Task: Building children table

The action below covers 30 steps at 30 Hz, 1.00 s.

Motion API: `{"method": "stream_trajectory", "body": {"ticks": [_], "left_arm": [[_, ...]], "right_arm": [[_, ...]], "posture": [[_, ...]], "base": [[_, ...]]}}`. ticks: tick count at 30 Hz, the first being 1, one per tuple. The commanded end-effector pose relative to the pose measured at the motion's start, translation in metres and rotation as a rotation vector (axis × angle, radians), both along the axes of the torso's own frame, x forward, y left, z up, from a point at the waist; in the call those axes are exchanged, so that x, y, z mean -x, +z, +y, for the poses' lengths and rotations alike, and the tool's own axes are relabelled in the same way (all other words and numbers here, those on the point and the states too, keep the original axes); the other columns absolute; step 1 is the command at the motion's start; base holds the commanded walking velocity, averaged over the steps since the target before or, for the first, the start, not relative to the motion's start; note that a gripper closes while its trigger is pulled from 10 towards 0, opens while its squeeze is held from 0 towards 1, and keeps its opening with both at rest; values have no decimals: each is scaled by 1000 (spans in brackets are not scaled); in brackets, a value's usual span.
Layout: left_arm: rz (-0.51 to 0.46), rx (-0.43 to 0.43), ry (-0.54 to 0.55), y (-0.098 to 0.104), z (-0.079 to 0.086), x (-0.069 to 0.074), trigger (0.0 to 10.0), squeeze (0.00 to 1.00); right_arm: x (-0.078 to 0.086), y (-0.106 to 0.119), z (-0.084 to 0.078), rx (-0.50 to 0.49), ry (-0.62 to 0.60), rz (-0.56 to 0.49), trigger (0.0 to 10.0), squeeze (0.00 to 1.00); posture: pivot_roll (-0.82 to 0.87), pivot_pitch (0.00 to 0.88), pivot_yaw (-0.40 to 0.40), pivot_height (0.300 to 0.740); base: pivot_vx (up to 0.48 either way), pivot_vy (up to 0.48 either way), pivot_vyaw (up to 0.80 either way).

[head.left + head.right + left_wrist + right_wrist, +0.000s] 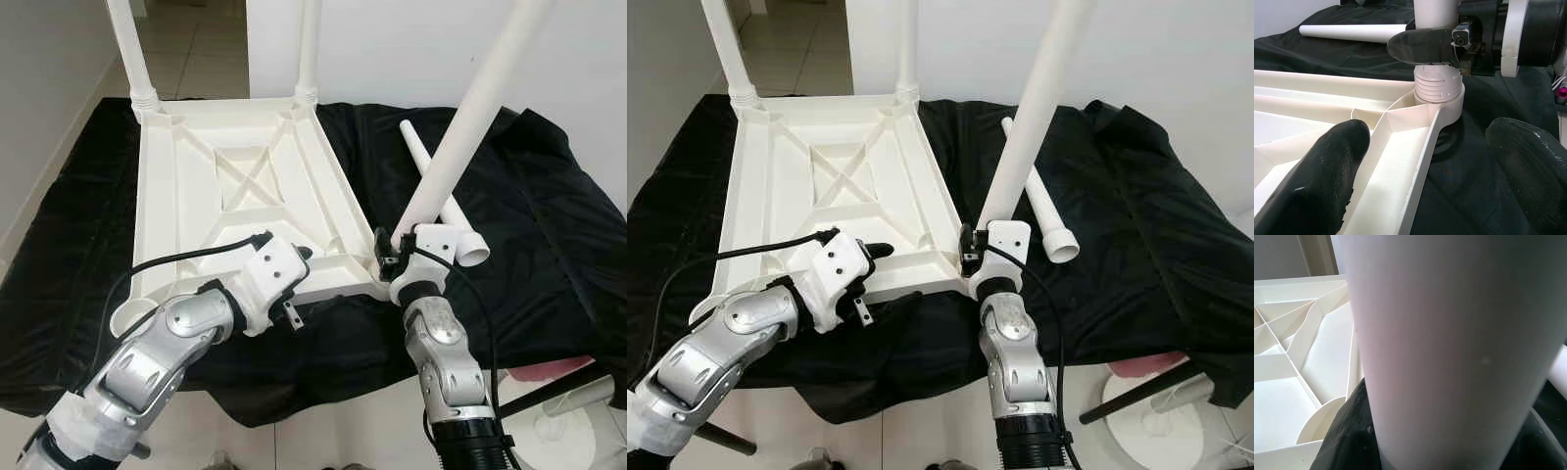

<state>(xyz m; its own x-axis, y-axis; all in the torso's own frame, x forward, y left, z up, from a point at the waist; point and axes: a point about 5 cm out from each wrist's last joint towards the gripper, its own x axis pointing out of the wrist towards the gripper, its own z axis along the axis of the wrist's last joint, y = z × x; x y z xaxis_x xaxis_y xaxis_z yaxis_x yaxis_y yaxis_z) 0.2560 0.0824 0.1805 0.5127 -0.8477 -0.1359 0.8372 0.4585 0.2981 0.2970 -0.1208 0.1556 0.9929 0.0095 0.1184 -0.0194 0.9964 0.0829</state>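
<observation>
Tabletop (240, 186), white plastic and turned upside down with its ribbed underside up, is seen lying on a black cloth (549, 245) that covers the work surface.

The right gripper (397, 250) is pinched on a white leg (460, 137) just above the leg's threaded end. This end is set into the round socket (1449, 105) at the near right corner of the tabletop, and the leg rises tilted toward the upper right. In the left wrist view one black finger (1422, 46) of the right gripper is seen pressed across the leg, right above the threaded rings.

The left gripper (284, 259) is held at the near edge of the tabletop, left of that corner, with its fingers (1322, 166) spread apart. One finger is seen over the ribbed inside of the tabletop and the other over the cloth outside the rim. Whether they touch the plastic cannot be told.

Two more legs are already standing upright in the far corners: the far left leg (130, 49) and the far right leg (310, 49). A loose leg (441, 196) is lying on the cloth just right of the tabletop, behind the held leg. The near left socket (137, 313) is partly hidden by the left arm.
</observation>
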Motion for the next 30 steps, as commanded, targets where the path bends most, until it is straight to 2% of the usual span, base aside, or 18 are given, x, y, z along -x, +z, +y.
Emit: {"method": "stream_trajectory", "body": {"ticks": [1,10,23,24,25,30], "left_arm": [[31,-21,-107,-3,-6,7,10000,0],[32,-19,-111,-4,-8,7,10000,0],[27,-19,-114,-4,-9,6,10000,0],[27,-19,-114,-4,-9,6,10000,0],[27,-19,-114,-4,-9,6,10000,0],[27,-18,-115,-4,-9,6,10000,0]], "right_arm": [[5,-13,1,-28,-15,62,10000,0],[4,-9,3,-37,-53,67,10000,0],[1,-5,-2,-32,-60,41,10000,0],[1,-4,-3,-36,-55,36,10000,259],[0,-2,-4,-44,-43,19,10000,1000],[-1,3,-9,-43,-6,-33,10000,1000]], "posture": [[25,83,-68,740],[24,70,-72,740],[19,57,-73,740],[18,56,-73,740],[18,55,-74,740],[16,56,-78,740]], "base": [[0,0,0],[0,0,0],[0,0,0],[0,0,0],[0,0,0],[0,0,0]]}}
